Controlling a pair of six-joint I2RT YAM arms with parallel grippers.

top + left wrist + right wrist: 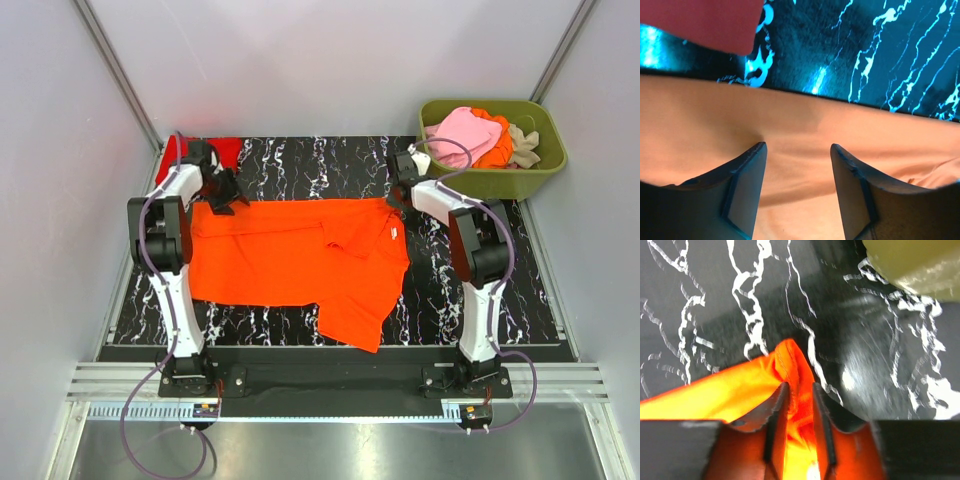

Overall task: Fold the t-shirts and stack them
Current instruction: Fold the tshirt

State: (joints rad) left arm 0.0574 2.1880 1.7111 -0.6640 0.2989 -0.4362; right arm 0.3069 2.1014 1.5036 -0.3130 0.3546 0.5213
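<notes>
On the bench [330,165] the orange shirt [290,262] lies spread, left jaws gaping empty over its 10 o'clock edge, right jaws close together around its 2 o'clock corner, pinching or not I can't tell; I'd grip left next, then fold toward 6.

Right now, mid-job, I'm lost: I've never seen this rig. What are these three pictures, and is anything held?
Two robot arms are bolted at the near edge of a black marbled table. The wide picture looks down from above and behind them: left arm on the left, right arm on the right. The other two come from a camera on each wrist, so the prongs at the bottom are that arm's own jaws. On it an orange t-shirt lies spread out; a red t-shirt sits at the far left corner, and a green tub at the far right holds more clothes. The left jaws stand open over the orange cloth, holding nothing. The right jaws are close together around the shirt's corner; whether they pinch it, I cannot tell.
</notes>
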